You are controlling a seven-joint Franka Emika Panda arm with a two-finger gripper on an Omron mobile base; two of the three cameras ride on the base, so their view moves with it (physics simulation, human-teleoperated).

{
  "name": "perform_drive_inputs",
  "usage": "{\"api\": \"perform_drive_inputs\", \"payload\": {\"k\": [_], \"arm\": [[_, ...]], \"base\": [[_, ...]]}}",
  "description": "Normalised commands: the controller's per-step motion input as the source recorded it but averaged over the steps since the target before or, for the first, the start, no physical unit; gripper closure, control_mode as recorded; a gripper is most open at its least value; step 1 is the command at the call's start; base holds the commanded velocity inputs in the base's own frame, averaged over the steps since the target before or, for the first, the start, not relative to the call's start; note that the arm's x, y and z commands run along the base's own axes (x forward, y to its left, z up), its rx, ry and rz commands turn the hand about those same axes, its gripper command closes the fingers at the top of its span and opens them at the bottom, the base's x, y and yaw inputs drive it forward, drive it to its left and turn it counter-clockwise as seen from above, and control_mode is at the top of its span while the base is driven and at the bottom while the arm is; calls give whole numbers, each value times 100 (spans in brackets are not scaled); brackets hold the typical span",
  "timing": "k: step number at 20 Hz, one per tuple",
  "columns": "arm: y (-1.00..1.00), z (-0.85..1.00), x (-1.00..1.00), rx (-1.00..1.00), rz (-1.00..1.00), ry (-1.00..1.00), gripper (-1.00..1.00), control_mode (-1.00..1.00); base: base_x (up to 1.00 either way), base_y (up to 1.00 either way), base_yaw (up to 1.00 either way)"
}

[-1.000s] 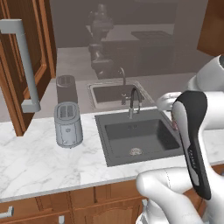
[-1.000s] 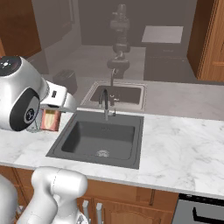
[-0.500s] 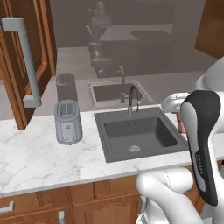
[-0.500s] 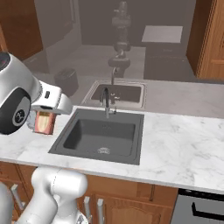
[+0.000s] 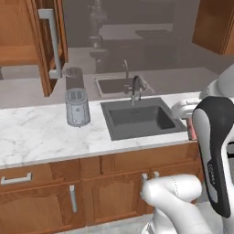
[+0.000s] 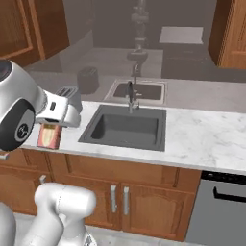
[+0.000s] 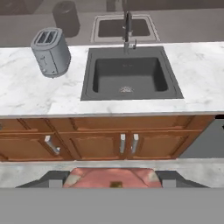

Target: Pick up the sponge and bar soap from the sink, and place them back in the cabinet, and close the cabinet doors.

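Bar soap (image 7: 112, 177), cream-faced with pinkish-red edges, sits clamped between the pincer's (image 7: 113, 180) dark fingertips, held out in front of the marble bench (image 7: 26, 94) and above the lower cupboard fronts. Beyond it at 12 o'clock lies the dark sink (image 7: 130, 74); a grey toaster (image 7: 51, 52) stands at 10 o'clock. One cabinet door (image 5: 49, 43) hangs open.

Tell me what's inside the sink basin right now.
The sink holds only its drain; no sponge there. The bar soap sits between the tool's fingers, away from the basin. The near inner wall is hidden by the rim.
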Motion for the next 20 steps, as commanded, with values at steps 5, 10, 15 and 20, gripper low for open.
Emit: {"api": "perform_drive_inputs", "payload": {"k": [5, 10, 15, 20], "arm": [[0, 0, 0, 0, 0, 0, 100, 100], [0, 0, 0, 0, 0, 0, 100, 100], [0, 0, 0, 0, 0, 0, 100, 100], [0, 0, 0, 0, 0, 0, 100, 100]], "base": [[-48, 88, 0], [-23, 92, 0], [-10, 88, 0], [-10, 77, 0]]}}
